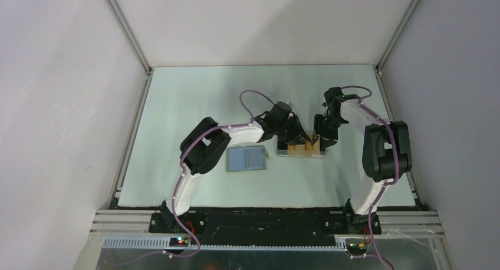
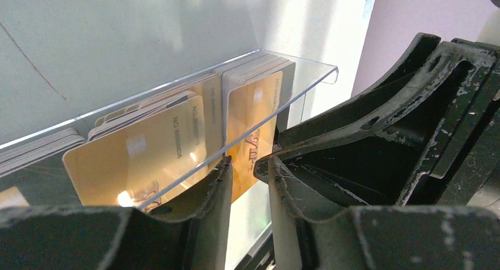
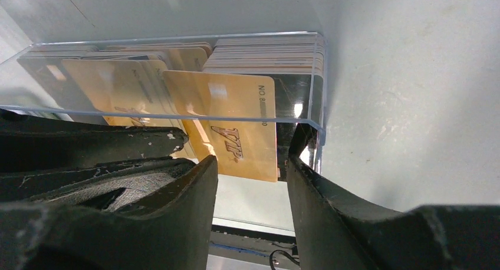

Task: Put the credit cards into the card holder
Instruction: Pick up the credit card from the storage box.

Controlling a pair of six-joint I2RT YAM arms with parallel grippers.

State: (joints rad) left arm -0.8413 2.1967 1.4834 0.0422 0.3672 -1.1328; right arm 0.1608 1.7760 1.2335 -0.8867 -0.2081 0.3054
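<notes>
The thin orange-gold plastic credit cards (image 3: 236, 128) all stand on edge inside a clear plastic tray (image 1: 301, 156). A tight stack is pressed against one end wall, and looser cards lean in rows beside it. The front card of the tight stack faces my right wrist camera and shows the letters VIP. It reaches lower than the tray's front rim.

The small flat card holder (image 1: 247, 158) lies opened out on the table to the left of the tray, near it but not touching. Its two bluish-grey inner panels face up and show only their own lining.

My left gripper (image 1: 292, 141) is at the tray's left part and my right gripper (image 1: 316, 141) at its right part, both pointing down at the cards. On the right, my two black fingers (image 3: 194, 187) stand clearly apart with nothing pinched. The VIP card's lower edge shows in the gap beyond their tips, and the outer finger is close to the tray's corner. On the left, my fingers (image 2: 218, 190) have only a narrow slot between them. A gold card's lower corner and the tray's clear wall show there, and I cannot tell whether the fingers press on either.

The tray and holder sit on a pale grey-green table top (image 1: 194, 105) enclosed by white walls
</notes>
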